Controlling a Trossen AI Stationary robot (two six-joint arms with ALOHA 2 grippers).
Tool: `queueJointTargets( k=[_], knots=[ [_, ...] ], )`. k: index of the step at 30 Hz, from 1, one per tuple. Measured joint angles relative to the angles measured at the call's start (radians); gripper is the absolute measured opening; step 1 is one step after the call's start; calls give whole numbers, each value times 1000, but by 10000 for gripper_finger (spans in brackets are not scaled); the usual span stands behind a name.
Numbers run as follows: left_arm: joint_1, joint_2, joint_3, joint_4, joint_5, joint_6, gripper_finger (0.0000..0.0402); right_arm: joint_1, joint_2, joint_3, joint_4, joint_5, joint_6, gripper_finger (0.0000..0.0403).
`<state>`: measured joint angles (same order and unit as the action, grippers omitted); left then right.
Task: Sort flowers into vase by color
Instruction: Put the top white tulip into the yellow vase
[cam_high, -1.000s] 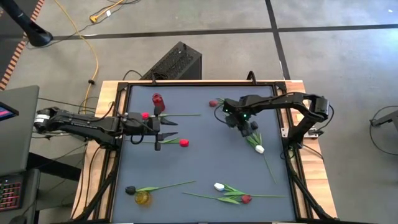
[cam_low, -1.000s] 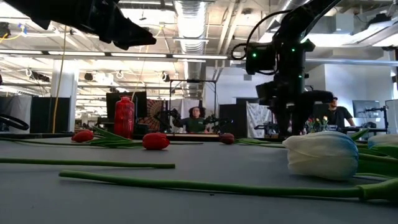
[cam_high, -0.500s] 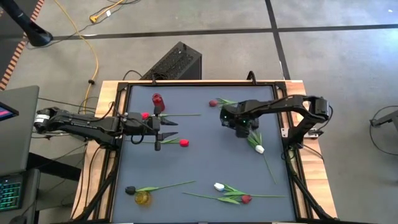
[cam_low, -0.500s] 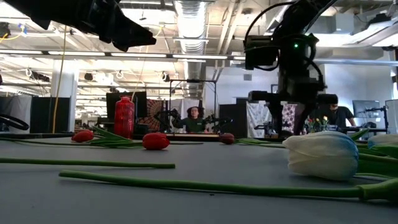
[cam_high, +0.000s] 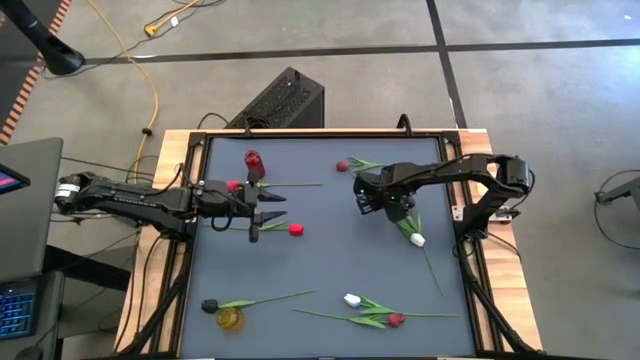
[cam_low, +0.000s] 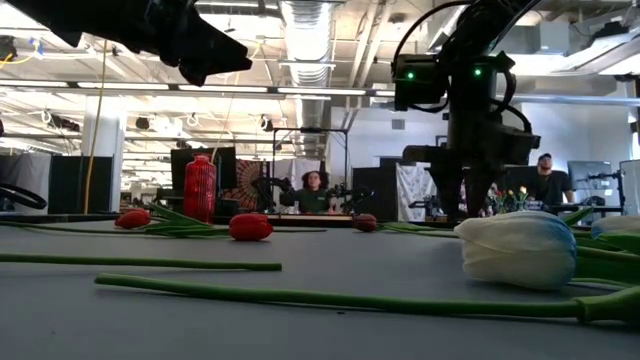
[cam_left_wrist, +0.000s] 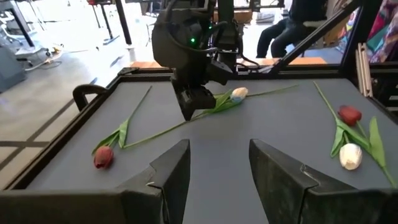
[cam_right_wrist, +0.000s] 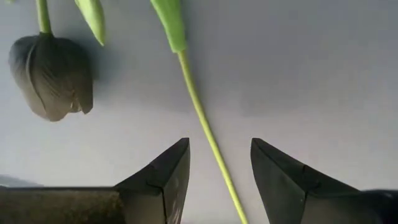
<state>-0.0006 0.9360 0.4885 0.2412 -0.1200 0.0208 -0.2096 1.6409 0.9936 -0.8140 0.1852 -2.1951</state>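
Several tulips lie flat on the grey table. My right gripper (cam_high: 388, 203) (cam_low: 465, 205) points down, open, low over the far right part of the table. Its fingers stand on either side of a thin green stem (cam_right_wrist: 205, 140) without touching it. This stem runs from the red tulip (cam_high: 343, 165) (cam_left_wrist: 102, 155) toward the white tulip (cam_high: 416, 239) (cam_left_wrist: 238, 93). A tulip head (cam_right_wrist: 53, 74) lies beside the stem. My left gripper (cam_high: 270, 210) (cam_left_wrist: 217, 162) hovers open at centre left, between two red tulips (cam_high: 233, 185) (cam_high: 296, 229).
A red vase (cam_high: 253, 162) (cam_low: 200, 188) stands near the far left, a yellow vase (cam_high: 230, 318) at the near left corner beside a dark tulip (cam_high: 209, 305). A white tulip (cam_high: 352, 299) and a red one (cam_high: 395, 320) lie crossed near the near edge. A raised black frame (cam_high: 195, 150) rims the table.
My right gripper has turned about its upright axis and shifted slightly toward the table's left, staying low over the stem. The flowers have not moved.
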Motion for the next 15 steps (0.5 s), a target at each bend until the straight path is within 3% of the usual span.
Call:
queueJointTargets(
  k=[8, 15],
  knots=[
    [0, 0, 0, 4, 0, -43, 155, -2, 1, -1, -78, -1, -15, 195],
    [0, 0, 0, 4, 0, -70, 155, -1, 1, -65, -41, -3, -97, 195]
  ],
)
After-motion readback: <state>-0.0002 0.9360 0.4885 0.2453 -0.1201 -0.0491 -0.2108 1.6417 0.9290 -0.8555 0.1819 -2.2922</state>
